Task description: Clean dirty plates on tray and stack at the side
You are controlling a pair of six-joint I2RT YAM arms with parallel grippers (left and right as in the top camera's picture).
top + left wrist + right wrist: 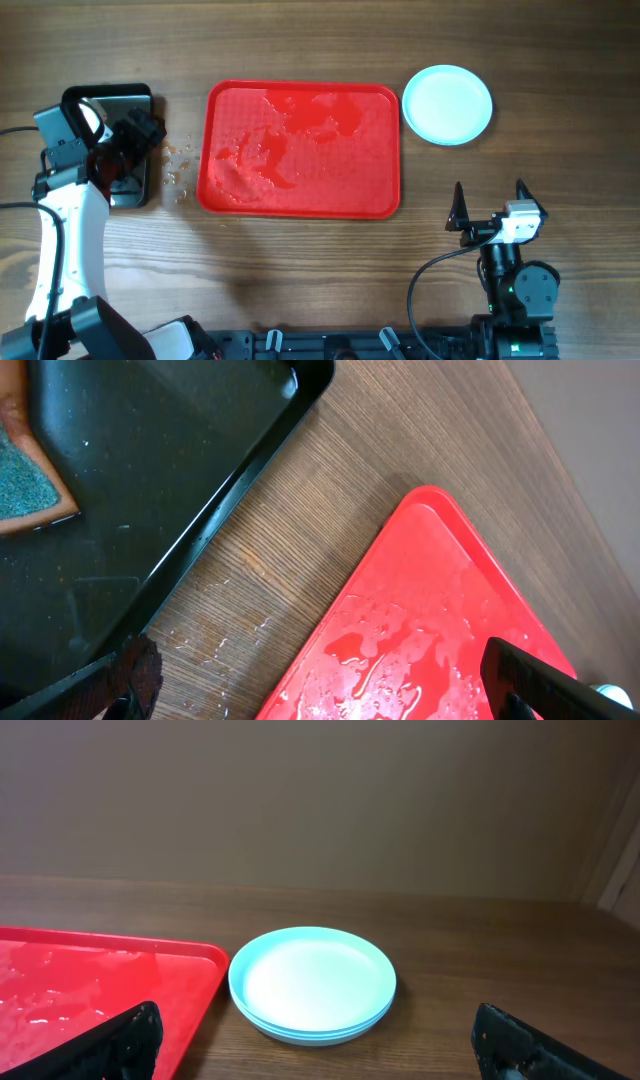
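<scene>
While both sets of jaws stand spread wide and grasp nothing, the left gripper [135, 160] hangs over the one black pan [150, 460] at the tray's 9 o'clock, where one blue-green sponge [25, 485] lies. The right gripper [489, 190] hovers over the table [300, 40] at its 3 to 4 o'clock. One red tray [350, 170], wet with puddles, sits mid-table; the plates [447, 104] form a single stack at its 2 o'clock, just beside its corner, with rims too close to count surely.

Black pan [150, 480] on wooden table [300, 280], teal sponge [25, 485] inside, droplets [178, 172] alongside
</scene>
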